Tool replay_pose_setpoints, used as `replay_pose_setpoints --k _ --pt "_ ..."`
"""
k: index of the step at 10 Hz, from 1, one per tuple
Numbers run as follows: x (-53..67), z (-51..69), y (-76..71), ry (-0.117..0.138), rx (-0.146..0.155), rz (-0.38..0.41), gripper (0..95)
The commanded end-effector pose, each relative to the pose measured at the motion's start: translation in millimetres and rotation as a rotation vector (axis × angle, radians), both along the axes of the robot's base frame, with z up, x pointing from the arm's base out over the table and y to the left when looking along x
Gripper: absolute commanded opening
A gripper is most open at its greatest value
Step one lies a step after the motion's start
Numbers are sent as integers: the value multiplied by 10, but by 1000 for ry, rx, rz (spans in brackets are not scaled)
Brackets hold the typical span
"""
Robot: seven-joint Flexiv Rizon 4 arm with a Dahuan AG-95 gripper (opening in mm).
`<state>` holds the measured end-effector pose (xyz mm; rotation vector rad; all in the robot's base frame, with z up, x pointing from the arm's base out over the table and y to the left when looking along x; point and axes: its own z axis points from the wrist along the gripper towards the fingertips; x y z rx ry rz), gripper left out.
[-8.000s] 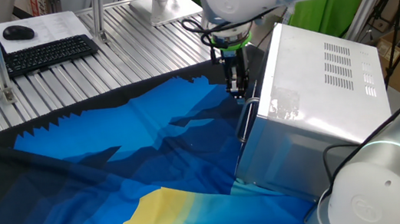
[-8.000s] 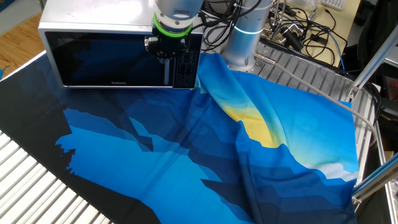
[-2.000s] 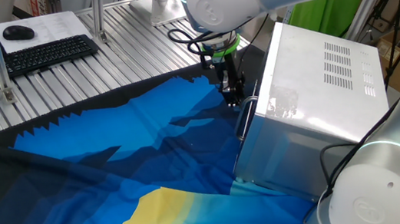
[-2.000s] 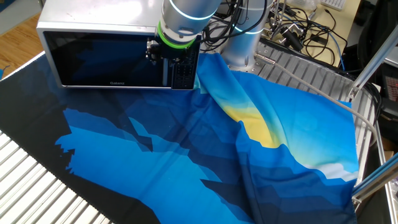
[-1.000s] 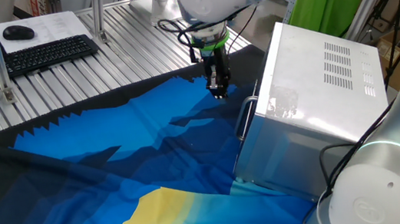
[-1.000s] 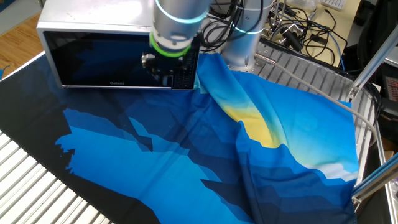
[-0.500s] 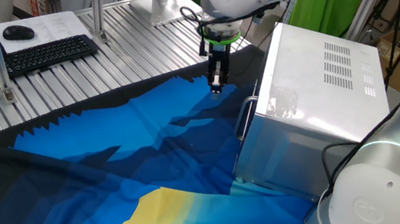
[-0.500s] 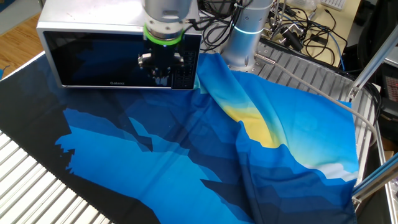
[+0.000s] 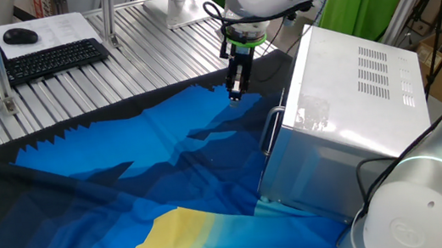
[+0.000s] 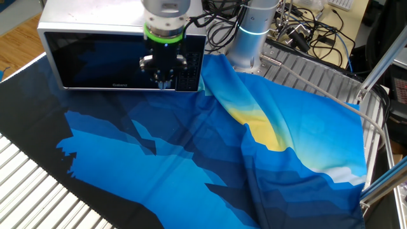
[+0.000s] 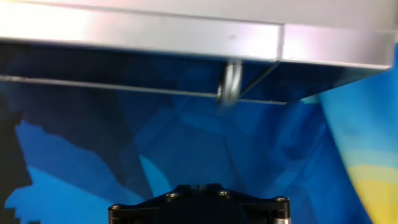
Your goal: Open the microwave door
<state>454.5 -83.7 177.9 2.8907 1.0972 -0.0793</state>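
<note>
**Bright, even light; hand view soft**

Both fixed views are sharp and evenly lit from overhead. Glare whitens the boxy silver brushed-metal microwave (image 9: 353,89) top. In the hand view, its upper-left edge blows out and the slim silver bar handle (image 11: 230,87) blurs.

- In front of the microwave (image 9: 348,116), the blue cloth (image 10: 191,159) lies flat and bare, giving open room to approach.
- The door handle (image 9: 272,132) stands off the microwave door (image 10: 108,60) with a slim gap behind it.
- The gripper (image 9: 235,96), fingers together, hangs before the door, apart from the handle.
- Beside the microwave, the arm's base (image 10: 245,44) and cables (image 10: 299,28) block that side.
</note>
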Motion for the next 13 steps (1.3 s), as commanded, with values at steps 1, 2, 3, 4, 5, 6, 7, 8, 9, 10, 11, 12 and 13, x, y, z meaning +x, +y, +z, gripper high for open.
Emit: replay_pose_setpoints --k 1,2,3,4,5,6,7,8,9,10,11,12,13 --pt "-76 12 -7 61 -39 -24 190" --pt "-80 19 -8 51 -73 -36 190" --pt "-85 24 -10 58 -83 -34 190" --pt "-115 44 -24 61 -95 -34 190" --pt "-177 64 -46 59 -83 -23 190" --pt "-220 67 -60 59 -65 -7 190" --pt "-273 70 -80 60 -63 3 190" --pt "-323 85 -102 61 -60 10 190" --pt "-367 108 -126 61 -57 9 190" --pt "-437 144 -167 63 -47 8 190" --pt "-486 166 -197 64 -52 1 190" --pt "-519 182 -218 62 -47 -1 190" --pt "-537 202 -234 65 -63 -16 190"
